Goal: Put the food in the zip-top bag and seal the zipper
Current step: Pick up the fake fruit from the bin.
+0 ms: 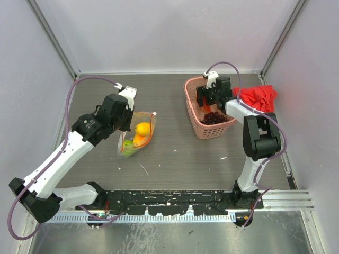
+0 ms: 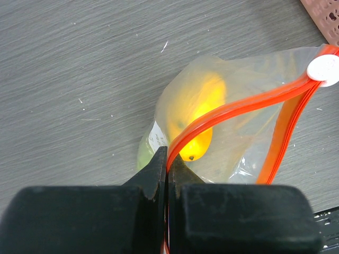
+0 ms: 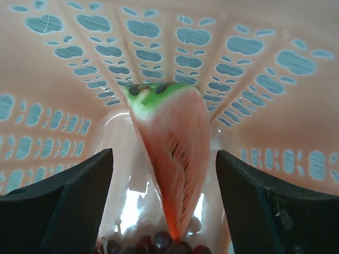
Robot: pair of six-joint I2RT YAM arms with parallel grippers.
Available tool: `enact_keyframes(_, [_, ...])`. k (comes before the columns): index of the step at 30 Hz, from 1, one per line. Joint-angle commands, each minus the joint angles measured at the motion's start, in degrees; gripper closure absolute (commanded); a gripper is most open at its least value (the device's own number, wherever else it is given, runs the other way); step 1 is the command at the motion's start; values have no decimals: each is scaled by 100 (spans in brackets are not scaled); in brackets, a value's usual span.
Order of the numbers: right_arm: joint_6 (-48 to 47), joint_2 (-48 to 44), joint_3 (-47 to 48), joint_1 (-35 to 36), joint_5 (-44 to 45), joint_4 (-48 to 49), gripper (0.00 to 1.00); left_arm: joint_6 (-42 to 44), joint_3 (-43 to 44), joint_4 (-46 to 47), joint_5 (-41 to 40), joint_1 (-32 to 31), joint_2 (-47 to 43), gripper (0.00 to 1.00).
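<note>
**A:** Where is the food, and what step is this?

**B:** Three toy fruits already lie inside the zip-top bag (image 1: 131, 138), which rests on the grey worktop (image 1: 175, 153). They are a yellow piece (image 2: 198, 114), an orange piece (image 1: 139, 141) and a lime-green ball (image 2: 145, 153) at the bag's lower corner. The dark grape bunch (image 1: 213, 117) is not bagged. It lies on the floor of the pink basket (image 1: 190, 108), well apart to the right. This looks like the loading step, with more fruit to fetch and the zipper (image 2: 238, 108) not yet sealed.

**A:** What are the end effectors doing?

**B:** The left end effector (image 2: 167, 164) is clamped fully closed on one orange-red lip of the zipper. The other lip falls away to the right, so the mouth gapes. The right end effector (image 3: 164, 159) is down inside the basket, fingers spread wide and gripping nothing. A toy wedge (image 3: 172, 143) with green rind and red flesh stands between the fingers, with a gap on either side. The grapes show just below it, at the bottom edge of the wrist view.

**A:** What does the next move call for?

**B:** Probably closing on the wedge and carrying it across to the open mouth. The red cloth (image 1: 257, 96) beside the basket plays no part.
</note>
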Motion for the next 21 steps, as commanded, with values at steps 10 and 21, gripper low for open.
enact_keyframes(10, [485,624,319,27,-211,1235,25,-4,27,386,108,41,-72,100])
enact_keyframes(21, [519,259,-112,28,-473,1760,63,-19,25,395,153,37,-83,100])
